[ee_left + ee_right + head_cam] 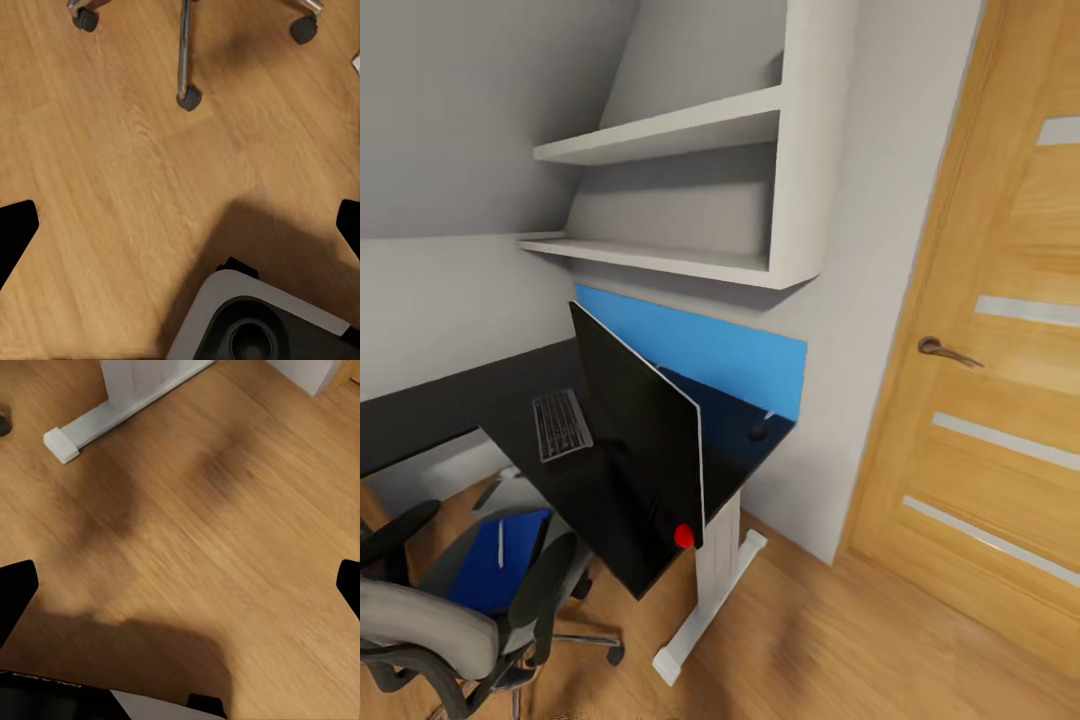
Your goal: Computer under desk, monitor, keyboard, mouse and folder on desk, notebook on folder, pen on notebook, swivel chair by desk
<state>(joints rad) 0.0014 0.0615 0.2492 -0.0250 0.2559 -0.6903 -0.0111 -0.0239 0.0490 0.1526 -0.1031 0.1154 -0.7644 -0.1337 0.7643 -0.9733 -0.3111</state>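
Observation:
The black desk (450, 400) runs along the wall. On it the monitor (645, 430) stands turned edge-on, black front towards the keyboard (562, 425). A small dark mouse (759, 431) lies on the desk behind the monitor. The swivel chair (455, 610) stands at the desk's near side with the blue folder (485, 580) on its seat and a slim white pen (500, 545) on the folder. The computer and notebook are out of view. My left gripper (180, 229) is open above bare floor near the chair's casters (187, 97). My right gripper (180, 585) is open over floor near the desk's white foot (82, 431).
White wall shelves (690, 135) hang above the desk, with a blue panel (700, 350) on the wall behind it. A wooden door (1000, 350) with a handle (945, 350) stands at the right. Open wooden floor (830, 640) lies between desk and door. My own base (262, 322) is below.

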